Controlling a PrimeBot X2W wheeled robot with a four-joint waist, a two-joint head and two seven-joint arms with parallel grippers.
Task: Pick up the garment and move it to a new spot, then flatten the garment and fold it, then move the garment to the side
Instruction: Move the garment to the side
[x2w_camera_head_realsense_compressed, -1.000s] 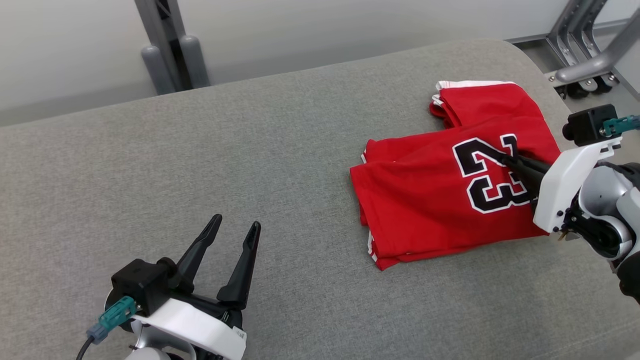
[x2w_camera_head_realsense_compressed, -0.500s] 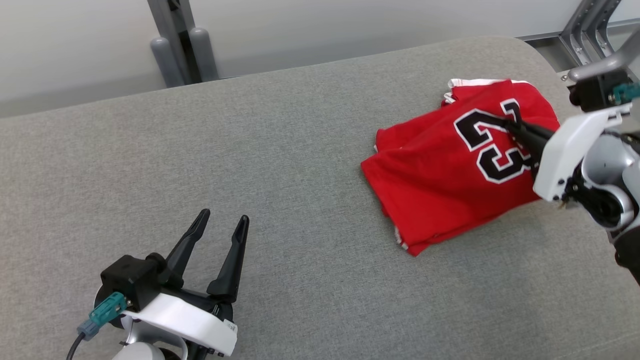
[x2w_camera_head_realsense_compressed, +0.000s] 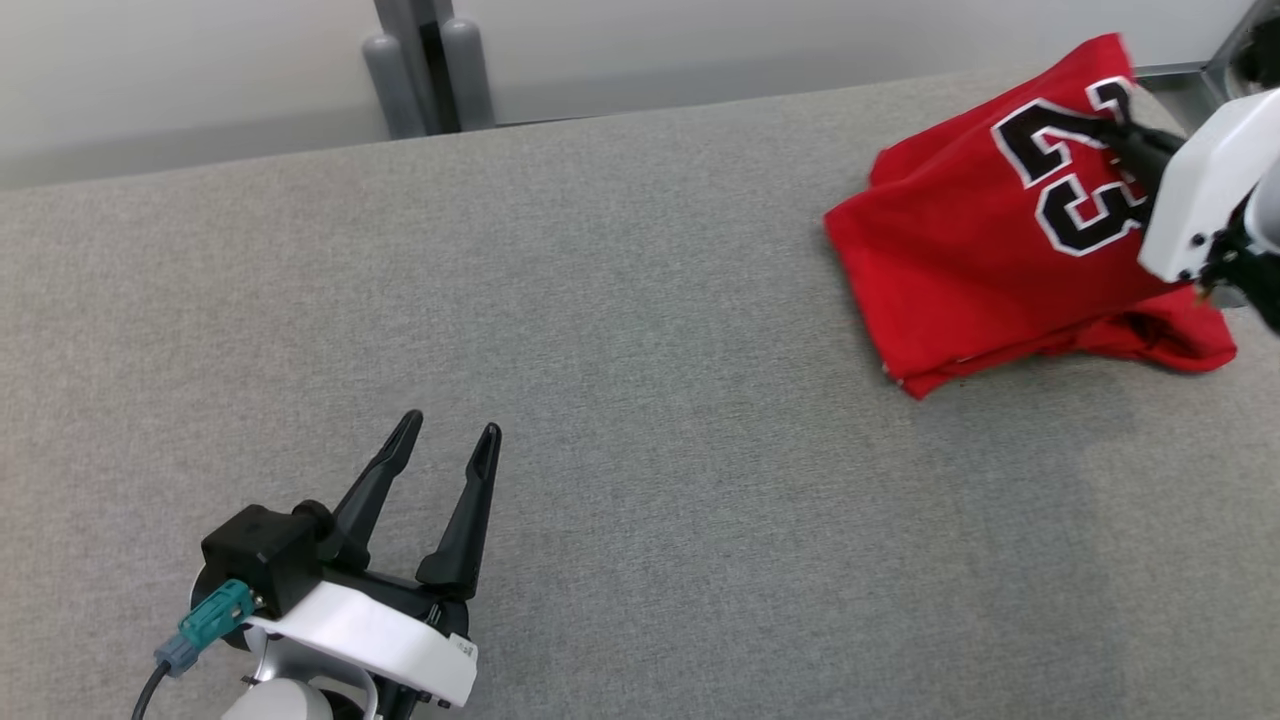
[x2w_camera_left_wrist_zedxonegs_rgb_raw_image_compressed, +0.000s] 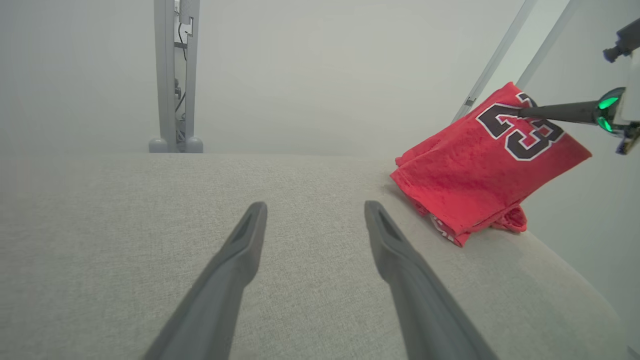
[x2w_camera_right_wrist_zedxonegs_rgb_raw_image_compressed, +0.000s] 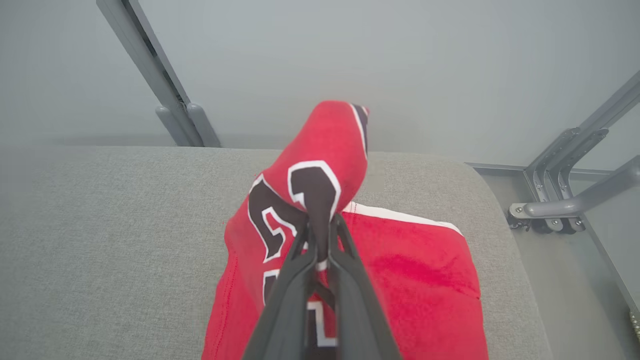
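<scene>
Grey table (x2w_camera_head_realsense_compressed: 600, 300), garment (x2w_camera_head_realsense_compressed: 960, 250) between right fingers (x2w_camera_right_wrist_zedxonegs_rgb_raw_image_compressed: 285, 287)

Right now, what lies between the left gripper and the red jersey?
Nothing: the stretch from the open left gripper to the red jersey is bare grey padded surface, as the head view and left wrist view both show.

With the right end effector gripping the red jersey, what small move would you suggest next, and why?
Probably lower the right end effector slightly so the jersey settles on the grey pad before release: it is shut on the number, one end is raised, the lower edge touches the pad near its right end.
</scene>
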